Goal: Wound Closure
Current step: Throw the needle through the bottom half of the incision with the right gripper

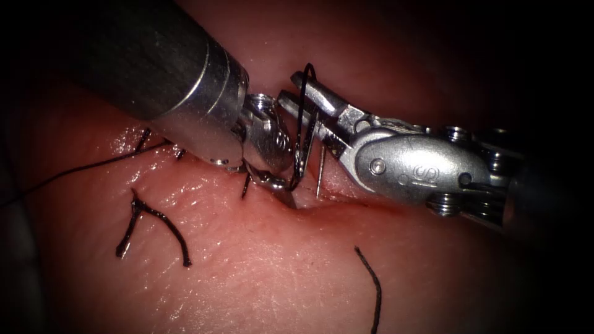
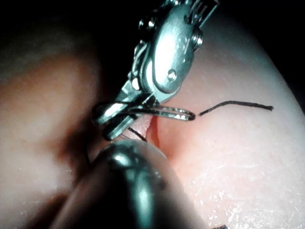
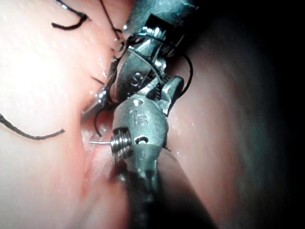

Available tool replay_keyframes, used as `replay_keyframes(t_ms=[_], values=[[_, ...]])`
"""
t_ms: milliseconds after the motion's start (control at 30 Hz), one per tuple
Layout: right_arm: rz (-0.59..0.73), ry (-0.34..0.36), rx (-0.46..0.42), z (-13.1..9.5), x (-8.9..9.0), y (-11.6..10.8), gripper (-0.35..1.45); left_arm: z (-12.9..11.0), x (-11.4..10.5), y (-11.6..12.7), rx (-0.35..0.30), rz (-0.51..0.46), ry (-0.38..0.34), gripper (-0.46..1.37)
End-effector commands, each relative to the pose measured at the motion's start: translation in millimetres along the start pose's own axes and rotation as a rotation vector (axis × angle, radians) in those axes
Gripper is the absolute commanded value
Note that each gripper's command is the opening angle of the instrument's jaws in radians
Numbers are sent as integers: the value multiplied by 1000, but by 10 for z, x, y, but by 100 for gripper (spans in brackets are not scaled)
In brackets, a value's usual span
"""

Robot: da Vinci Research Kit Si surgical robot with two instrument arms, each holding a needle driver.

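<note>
The right arm's tool [image 1: 291,89] reaches across the cut [image 1: 337,199] from its right side, and its jaws are clamped on the curved needle [image 1: 320,173]. The grip seems to sit toward one end of the curve, though exactly where is hard to tell. In the left wrist view the needle [image 2: 164,112] arcs out from these jaws and hangs just above the cut. Its free end is clear of the tissue [image 1: 260,272], so the needle is not in the tissue. Held this way, lifted off the surface, it probably keeps the point from snagging while the thread is handled. The black thread [image 1: 304,117] rises in a loop over the right tool's jaws and drops to the left arm's tool [image 1: 281,188]. That tool points steeply down at the cut from its left side, and its jaws appear closed narrowly on the thread right at the cut's edge. I judge this low grip is meant to keep the strand controlled close to where it leaves the tissue. A long strand [image 1: 74,168] trails away from the cut to the left. A knotted stitch with cut ends [image 1: 151,219] lies on the tissue below the cut's left part. A loose thread end [image 1: 371,281] lies well below the cut's right part. Red fluid [image 1: 365,204] shines along the cut beneath the right tool.
</note>
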Motion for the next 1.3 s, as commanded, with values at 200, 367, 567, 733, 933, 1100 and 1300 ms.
replay_keyframes(t_ms=[200,367,567,733,933,1100,1300], values=[[10,13,-34,5,10,6,-35,1,2,0,6,-5,19,111],[42,30,-70,4,12,5,-35,0,2,-1,-19,-19,39,124],[88,31,-97,0,7,2,-35,-7,3,-6,-22,-22,101,128],[104,24,-113,-4,1,-4,-35,-26,4,-13,-1,-45,148,125],[133,15,-140,-10,-5,-10,-35,-58,7,-12,55,-78,191,91],[155,22,-157,-12,-12,0,-35,-79,8,-2,44,-94,189,84],[175,22,-167,-12,-17,7,-35,-107,6,17,55,-108,181,77]])
